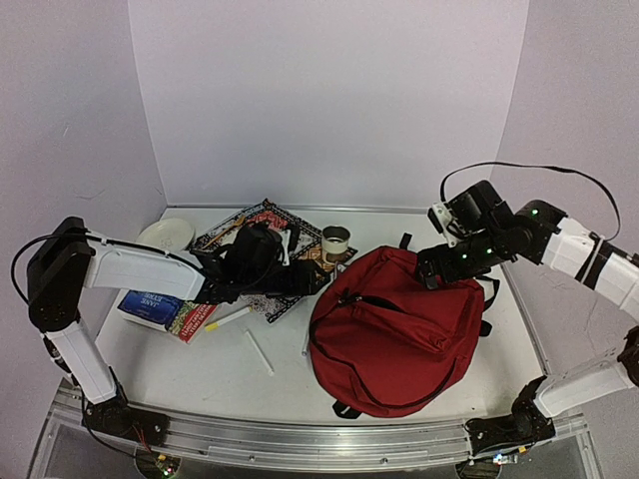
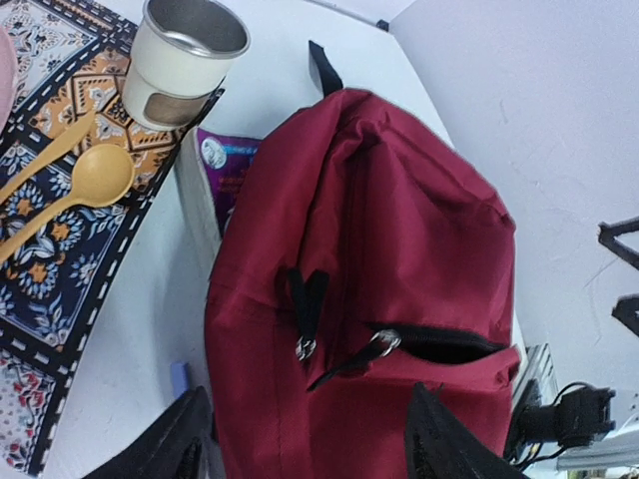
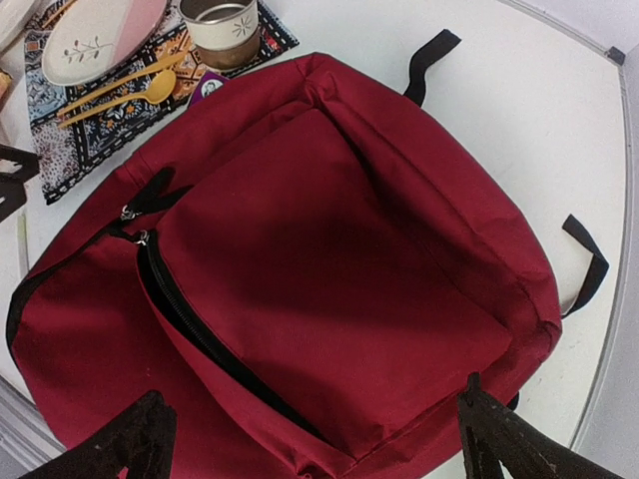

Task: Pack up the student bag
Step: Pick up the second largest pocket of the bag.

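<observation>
The dark-red student bag point(image 1: 394, 334) lies flat on the table point(image 1: 200, 369), right of centre, with its front pocket zip partly open. To its left, a patterned placemat point(image 1: 300, 244) carries a plate point(image 3: 100, 40), a cup point(image 2: 185, 60) and a yellow spoon point(image 2: 95, 175). The bag partly hides a purple item point(image 2: 225, 165) beside the cup. The left gripper point(image 2: 310, 399) is open and empty at the bag's left edge. The right gripper point(image 3: 312, 394) is spread wide above the bag.

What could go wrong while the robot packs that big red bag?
The cup stands close beside the student bag; nudging the bag could tip it. The bag's zipper gapes only a narrow slit, so things might snag going in. The loose pen could roll away.
</observation>
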`<state>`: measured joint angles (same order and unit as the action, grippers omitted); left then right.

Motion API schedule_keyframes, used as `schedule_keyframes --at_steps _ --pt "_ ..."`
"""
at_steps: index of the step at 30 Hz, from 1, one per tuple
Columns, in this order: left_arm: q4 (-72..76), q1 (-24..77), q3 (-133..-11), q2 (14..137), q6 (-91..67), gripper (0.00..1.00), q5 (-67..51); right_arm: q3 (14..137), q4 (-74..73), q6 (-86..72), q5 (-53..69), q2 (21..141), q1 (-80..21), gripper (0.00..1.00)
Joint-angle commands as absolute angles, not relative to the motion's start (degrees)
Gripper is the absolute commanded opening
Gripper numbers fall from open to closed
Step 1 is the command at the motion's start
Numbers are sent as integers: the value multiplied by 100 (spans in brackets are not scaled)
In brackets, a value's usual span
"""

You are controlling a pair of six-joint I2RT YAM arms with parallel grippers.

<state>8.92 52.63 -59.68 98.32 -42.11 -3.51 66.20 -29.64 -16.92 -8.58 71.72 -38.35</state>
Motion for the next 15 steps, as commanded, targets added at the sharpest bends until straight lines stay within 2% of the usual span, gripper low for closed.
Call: schedule_keyframes --at_steps 1,9,15 --pt "667 5431 -5598 9430 -4265 75 -309 6480 -2637 -1504 -846 7544 -3928 98" --pt "224 5920 -5274 9320 -4480 92 -91 6557 -2495 -1486 -1162 8271 -4308 98" --pt "169 6116 -5403 9475 -4561 93 -77 6662 -2484 -1512 -1491 8848 -4520 98"
